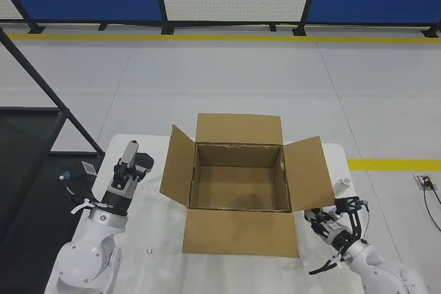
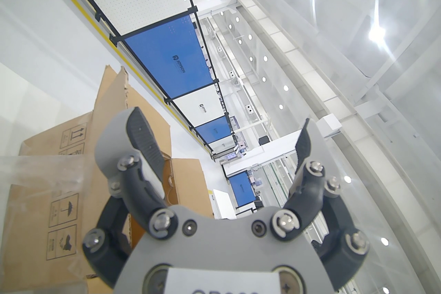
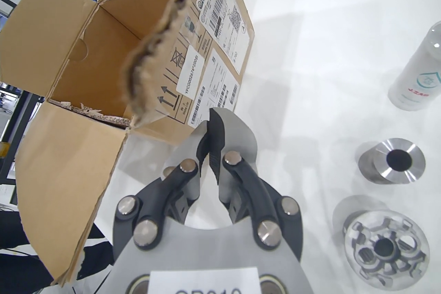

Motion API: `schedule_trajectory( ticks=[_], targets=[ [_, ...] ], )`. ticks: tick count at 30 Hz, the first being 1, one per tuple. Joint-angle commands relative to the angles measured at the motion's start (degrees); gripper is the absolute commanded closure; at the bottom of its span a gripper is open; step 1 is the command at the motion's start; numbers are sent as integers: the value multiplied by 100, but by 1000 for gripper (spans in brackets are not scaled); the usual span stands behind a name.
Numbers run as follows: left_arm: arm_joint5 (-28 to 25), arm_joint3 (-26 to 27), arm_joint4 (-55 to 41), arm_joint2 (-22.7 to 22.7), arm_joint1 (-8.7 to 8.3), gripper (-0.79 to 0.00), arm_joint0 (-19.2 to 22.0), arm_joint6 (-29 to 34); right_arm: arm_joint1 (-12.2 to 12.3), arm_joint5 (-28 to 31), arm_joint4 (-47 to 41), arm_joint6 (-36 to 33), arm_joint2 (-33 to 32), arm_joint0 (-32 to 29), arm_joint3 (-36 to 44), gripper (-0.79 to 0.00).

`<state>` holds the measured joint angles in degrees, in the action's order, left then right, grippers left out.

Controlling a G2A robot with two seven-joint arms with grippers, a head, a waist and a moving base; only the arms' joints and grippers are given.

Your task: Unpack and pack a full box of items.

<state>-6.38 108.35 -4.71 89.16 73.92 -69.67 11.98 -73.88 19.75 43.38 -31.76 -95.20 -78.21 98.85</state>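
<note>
Four flaps of the brown cardboard box (image 1: 239, 187) spread open at the top view's centre on the white bench (image 1: 154, 228), its floor showing; the left end effector (image 2: 220, 137) gapes wide, the right end effector (image 3: 210, 137) is pinched closed.

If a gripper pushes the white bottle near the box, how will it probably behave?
The white bottle seems to stand upright, tall and narrow, so a high push would likely tip it. Its round body would then probably roll on the table. Its smooth side may slip.
</note>
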Motion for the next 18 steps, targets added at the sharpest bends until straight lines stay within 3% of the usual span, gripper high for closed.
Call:
schedule_trajectory(
  ticks=[1,7,18],
  targets=[
    [0,0,0,0,0,-785,0,0,3,36,-16,147,56,72,-121,0],
    [0,0,0,0,0,-785,0,0,7,163,-17,488,293,292,-402,0],
    [0,0,0,0,0,-785,0,0,29,519,-88,466,779,818,-907,0]
  ],
)
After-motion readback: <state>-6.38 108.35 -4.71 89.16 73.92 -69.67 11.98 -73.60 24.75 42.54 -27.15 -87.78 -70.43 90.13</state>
